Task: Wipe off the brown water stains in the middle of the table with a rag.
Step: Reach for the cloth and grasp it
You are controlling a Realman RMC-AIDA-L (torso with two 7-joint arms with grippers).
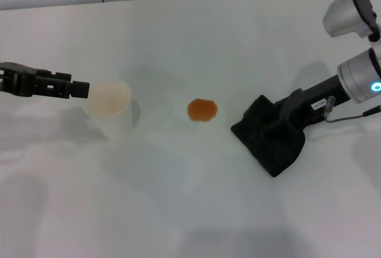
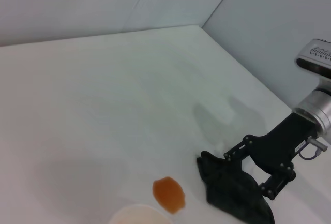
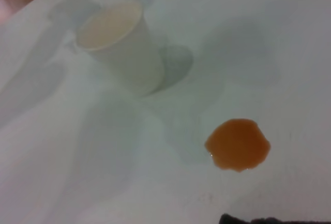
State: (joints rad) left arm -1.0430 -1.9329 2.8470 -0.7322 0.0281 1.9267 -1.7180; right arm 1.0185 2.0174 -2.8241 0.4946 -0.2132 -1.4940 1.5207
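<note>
The right end effector [image 1: 280, 126] is down on the thick black folded rag [image 1: 271, 142], its fingers [image 2: 276, 185] set around the cloth's near edge but still open, with the rag lying flat on the plain white smooth counter [image 1: 190, 210]. Just beside the rag, toward the robot's left and not touching it, sits the small round orange-brown water stain [image 1: 202, 110], whole and glossy with a clean outline. The right wrist view shows that blot close ahead of the rag's dark edge.

Farther out on the same line stands a white paper cup [image 1: 108, 106], upright and open-topped, well clear of the stain. The left end effector [image 1: 74, 89] hovers at the cup's rim on its outer side; whether its fingers are apart or together I cannot tell.

By my judgement the wiping has not begun: the rag is not yet gripped and the stain is untouched, so dragging the cloth across it and clearing the residue is all still to do.

The counter is otherwise bare, matte white with soft shadows, and meets pale plain walls at its far edges.
</note>
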